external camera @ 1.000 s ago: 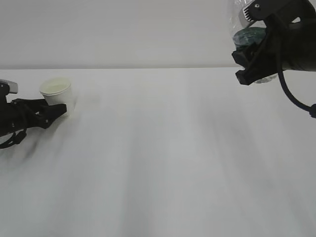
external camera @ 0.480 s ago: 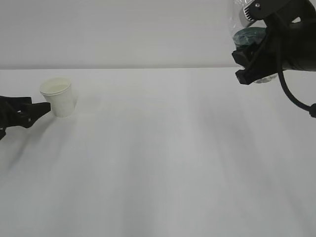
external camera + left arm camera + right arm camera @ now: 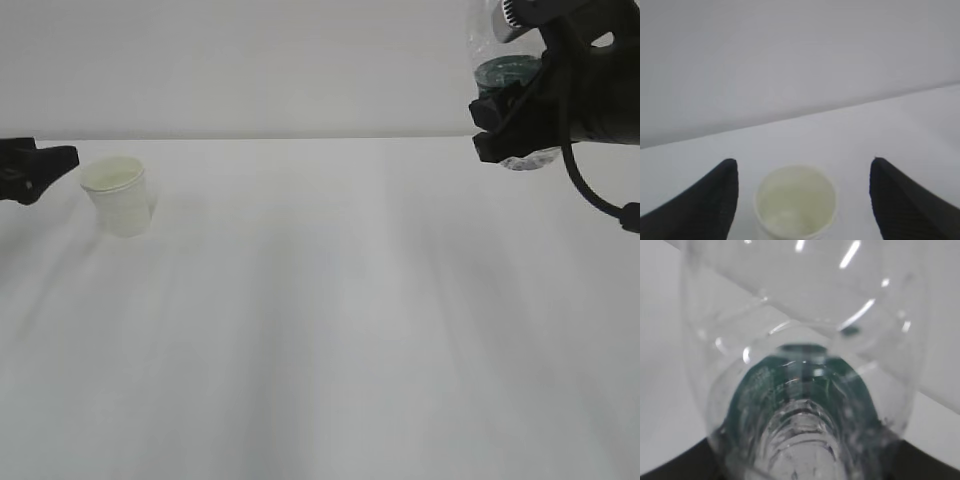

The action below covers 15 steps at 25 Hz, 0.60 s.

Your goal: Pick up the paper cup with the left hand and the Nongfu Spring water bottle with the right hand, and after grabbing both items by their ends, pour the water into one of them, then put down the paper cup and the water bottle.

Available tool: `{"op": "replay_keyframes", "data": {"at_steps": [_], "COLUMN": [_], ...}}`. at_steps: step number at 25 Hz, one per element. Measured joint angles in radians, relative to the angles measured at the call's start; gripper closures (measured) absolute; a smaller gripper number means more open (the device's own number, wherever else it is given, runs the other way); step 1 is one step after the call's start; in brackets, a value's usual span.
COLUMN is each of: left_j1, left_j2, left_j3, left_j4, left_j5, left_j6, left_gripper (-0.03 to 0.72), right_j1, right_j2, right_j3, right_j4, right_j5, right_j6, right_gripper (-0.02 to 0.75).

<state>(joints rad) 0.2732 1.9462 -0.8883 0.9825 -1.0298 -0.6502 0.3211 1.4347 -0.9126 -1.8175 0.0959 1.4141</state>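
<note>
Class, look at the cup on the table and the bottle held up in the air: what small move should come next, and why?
Probably the right gripper should lower the bottle to the table and let go. The paper cup already stands upright by itself, with the left gripper open and clear of it, its jaws apart either side in the wrist view. Only the bottle is in the air.

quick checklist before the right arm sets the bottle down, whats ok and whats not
1. Paper cup upright on the table: ok.
2. Left gripper open and off the cup: ok; cup stands free between its fingers.
3. Right gripper shut on the Nongfu Spring water bottle: ok; held above the table.
4. Table below the bottle free of objects: ok.
5. Water left in the bottle: cannot tell.
6. Water in the cup: cannot tell.
</note>
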Motion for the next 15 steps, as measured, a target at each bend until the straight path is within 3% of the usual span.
{"op": "replay_keyframes", "data": {"at_steps": [15], "left_j1": [0.000], "left_j2": [-0.237], "left_j3": [0.003], "left_j4": [0.033], "left_j5": [0.049], "left_j6": [-0.120], "left_gripper": [0.131], "right_j1": [0.000], "right_j2": [0.000], "right_j3": [0.000], "right_j4": [0.000], "right_j5": [0.006], "right_j6": [0.146], "right_gripper": [0.374]}}
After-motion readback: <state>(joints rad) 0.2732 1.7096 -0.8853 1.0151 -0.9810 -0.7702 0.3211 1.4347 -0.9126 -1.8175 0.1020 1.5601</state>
